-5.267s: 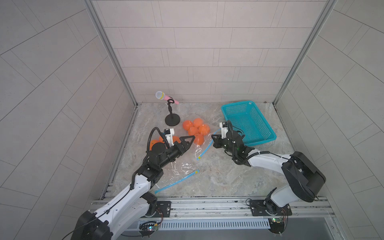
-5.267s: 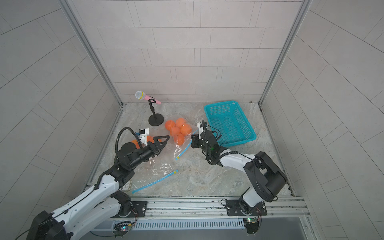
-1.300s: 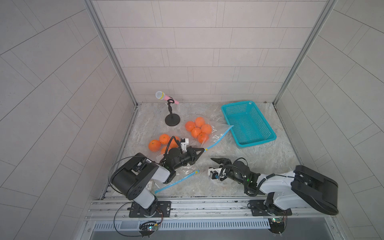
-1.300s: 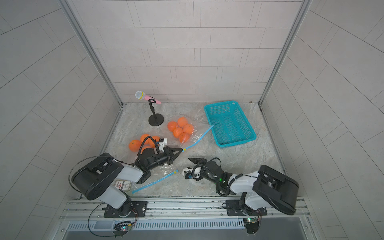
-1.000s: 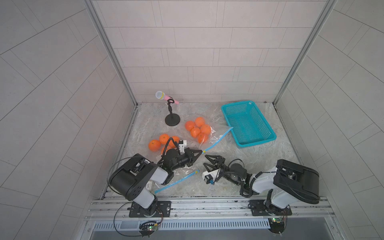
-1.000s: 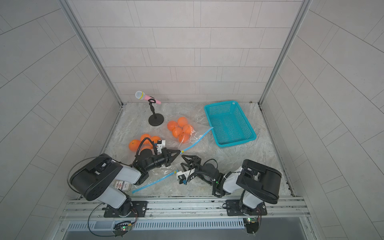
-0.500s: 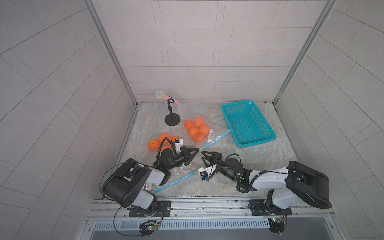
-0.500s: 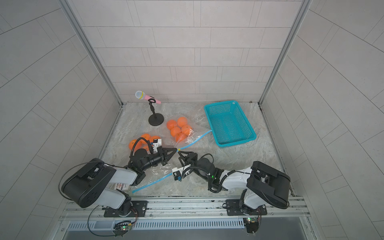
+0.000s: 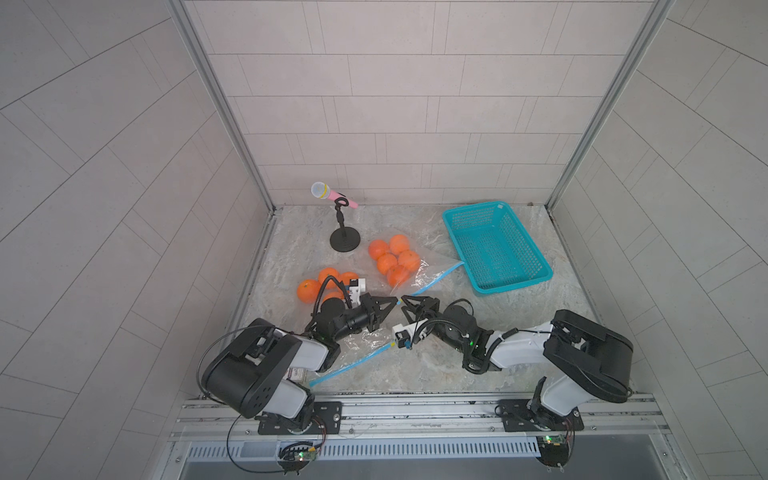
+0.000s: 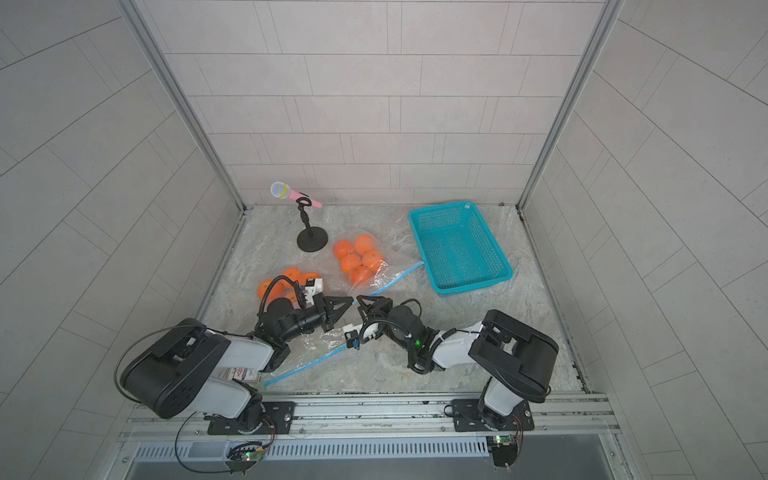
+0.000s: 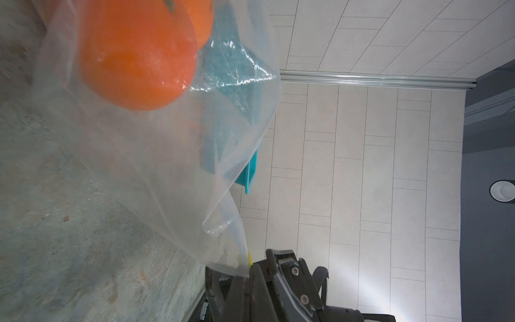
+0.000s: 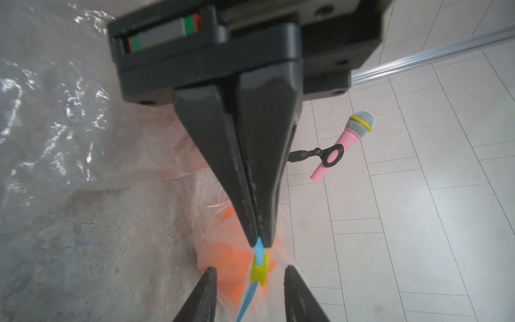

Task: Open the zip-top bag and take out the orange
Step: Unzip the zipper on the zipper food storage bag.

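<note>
Left gripper (image 12: 258,242): pressing its fingers together on the very end of the blue zip strip (image 12: 259,252), probably anchoring that end so a pull has something to work against.
Right gripper (image 12: 250,267): standing with fingers spread on either side of the yellow slider (image 12: 259,269) and touching neither face, lined up so that a squeeze would catch the tab.
Slider: sitting just beside the left fingertips at the pinched end of the strip, so the zip is probably lying shut along its whole length.
Bag (image 9: 419,266): lying on the table (image 9: 415,374), its strip running from the pinch toward the near corner of the basket (image 9: 515,284).
Oranges (image 9: 392,257): clustering inside the bag at the end away from the grippers, well clear of the slider.
Second bag (image 9: 365,338): lying crumpled under the left arm, not being handled.
Step in hand: seizing the slider; the opening is not yet begun.
Next move: calling for a straight draw along the strip, away from the anchored end.
Risk: thin film bunching and the tab slipping out.
</note>
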Controlling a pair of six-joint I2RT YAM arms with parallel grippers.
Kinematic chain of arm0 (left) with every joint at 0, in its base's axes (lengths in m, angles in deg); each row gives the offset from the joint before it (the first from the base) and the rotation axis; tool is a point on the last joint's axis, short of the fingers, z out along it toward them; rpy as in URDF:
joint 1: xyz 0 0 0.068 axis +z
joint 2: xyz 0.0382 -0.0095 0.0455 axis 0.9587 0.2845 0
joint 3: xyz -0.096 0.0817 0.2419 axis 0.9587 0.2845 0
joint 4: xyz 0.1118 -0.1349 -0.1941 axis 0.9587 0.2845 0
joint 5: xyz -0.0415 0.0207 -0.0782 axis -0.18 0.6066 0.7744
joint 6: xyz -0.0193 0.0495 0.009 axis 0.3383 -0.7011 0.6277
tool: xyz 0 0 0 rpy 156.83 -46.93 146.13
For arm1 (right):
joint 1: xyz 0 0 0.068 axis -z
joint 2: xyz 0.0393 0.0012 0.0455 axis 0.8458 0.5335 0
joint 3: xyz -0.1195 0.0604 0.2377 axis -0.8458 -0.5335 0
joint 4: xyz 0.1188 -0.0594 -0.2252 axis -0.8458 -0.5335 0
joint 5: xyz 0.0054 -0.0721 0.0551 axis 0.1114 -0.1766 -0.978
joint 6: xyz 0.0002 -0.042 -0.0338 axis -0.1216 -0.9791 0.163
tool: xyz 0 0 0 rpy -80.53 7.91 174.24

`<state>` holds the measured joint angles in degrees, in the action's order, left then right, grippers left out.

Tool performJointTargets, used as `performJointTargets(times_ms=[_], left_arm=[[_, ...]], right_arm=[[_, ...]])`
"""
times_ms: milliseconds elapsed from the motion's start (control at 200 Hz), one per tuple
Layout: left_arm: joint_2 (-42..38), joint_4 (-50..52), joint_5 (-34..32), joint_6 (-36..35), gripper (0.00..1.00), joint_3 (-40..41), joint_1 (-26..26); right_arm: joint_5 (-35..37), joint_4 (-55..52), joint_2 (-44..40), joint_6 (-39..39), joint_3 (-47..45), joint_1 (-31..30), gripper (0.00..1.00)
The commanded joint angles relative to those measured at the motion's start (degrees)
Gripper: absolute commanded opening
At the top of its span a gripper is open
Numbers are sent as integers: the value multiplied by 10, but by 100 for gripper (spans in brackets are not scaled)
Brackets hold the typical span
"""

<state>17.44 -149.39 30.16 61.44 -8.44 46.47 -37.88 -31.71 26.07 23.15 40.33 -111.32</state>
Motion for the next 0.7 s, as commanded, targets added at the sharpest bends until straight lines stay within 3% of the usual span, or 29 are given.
performJointTargets(times_ms=[0,200,695], left_arm=[[6,-20,11,3,0,-2,3],[3,-19,10,2,0,0,3],[3,-20,11,8,0,-1,3]], right_arm=[[-21,-30,-19,13,21,1,37],[-27,-5,13,14,24,2,33],[-28,-51,-8,25,35,7,17]])
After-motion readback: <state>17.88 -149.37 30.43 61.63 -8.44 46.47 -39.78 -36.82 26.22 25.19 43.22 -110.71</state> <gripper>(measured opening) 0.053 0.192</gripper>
